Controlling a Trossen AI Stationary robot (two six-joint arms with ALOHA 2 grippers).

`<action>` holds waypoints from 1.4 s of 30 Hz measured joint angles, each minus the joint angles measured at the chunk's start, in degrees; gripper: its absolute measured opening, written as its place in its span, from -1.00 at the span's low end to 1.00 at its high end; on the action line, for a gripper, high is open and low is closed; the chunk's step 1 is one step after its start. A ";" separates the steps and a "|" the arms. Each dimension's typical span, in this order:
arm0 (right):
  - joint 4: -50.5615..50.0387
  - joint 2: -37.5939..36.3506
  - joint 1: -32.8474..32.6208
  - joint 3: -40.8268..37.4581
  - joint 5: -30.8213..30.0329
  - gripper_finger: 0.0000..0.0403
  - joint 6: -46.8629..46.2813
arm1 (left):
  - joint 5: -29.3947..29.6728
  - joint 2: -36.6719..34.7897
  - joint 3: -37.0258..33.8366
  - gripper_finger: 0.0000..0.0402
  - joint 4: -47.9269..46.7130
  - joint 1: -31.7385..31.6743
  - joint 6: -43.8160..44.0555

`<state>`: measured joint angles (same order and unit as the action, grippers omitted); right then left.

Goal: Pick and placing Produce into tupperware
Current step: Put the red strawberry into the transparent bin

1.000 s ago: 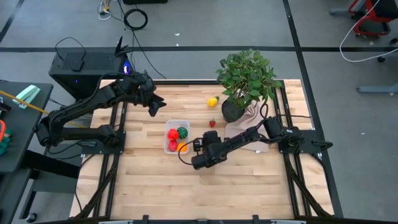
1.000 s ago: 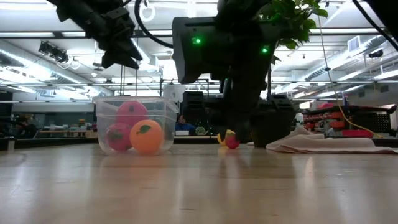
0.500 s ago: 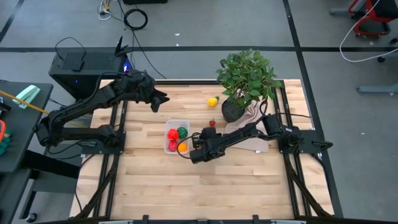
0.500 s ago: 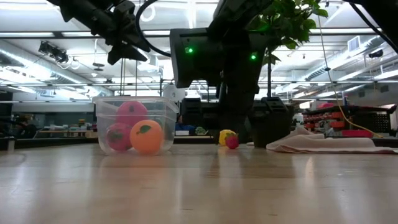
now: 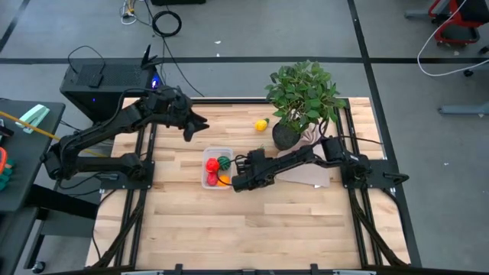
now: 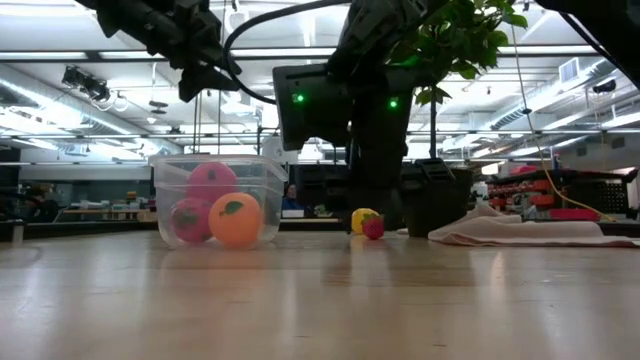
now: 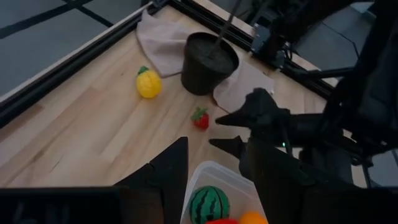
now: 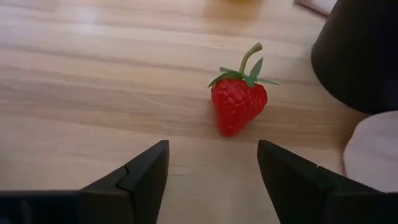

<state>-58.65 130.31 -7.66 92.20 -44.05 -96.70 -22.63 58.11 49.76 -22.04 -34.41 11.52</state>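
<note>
The clear tupperware point(image 5: 216, 167) sits on the table with a watermelon point(image 7: 208, 204), an orange point(image 6: 236, 219) and two red fruits point(image 6: 209, 181) inside. A strawberry point(image 8: 238, 106) lies on its side on the wood beside the dark plant pot point(image 5: 285, 136). A yellow fruit point(image 5: 261, 124) rests farther back. My right gripper point(image 8: 211, 150) is open and low over the table, with the strawberry just ahead of its fingertips, untouched. My left gripper point(image 5: 192, 123) is open and hovers high, beyond the tupperware's far left corner.
A leafy plant point(image 5: 304, 93) in the pot overhangs the table's far right part. A beige cloth point(image 6: 520, 232) lies under and beside the pot. Bare wood stretches across the near half of the table.
My right gripper has moved along the right side of the tupperware toward the table's far edge, closing in on the strawberry while staying open. The fruit and the tupperware have not moved.
</note>
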 joint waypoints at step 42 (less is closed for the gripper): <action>4.44 -0.14 8.99 -0.60 5.29 0.39 1.85 | -0.89 0.00 0.00 -0.14 2.37 2.85 -3.30</action>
<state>-54.22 130.17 1.32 91.60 -38.76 -94.85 -23.52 58.11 49.76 -19.67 -31.57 8.22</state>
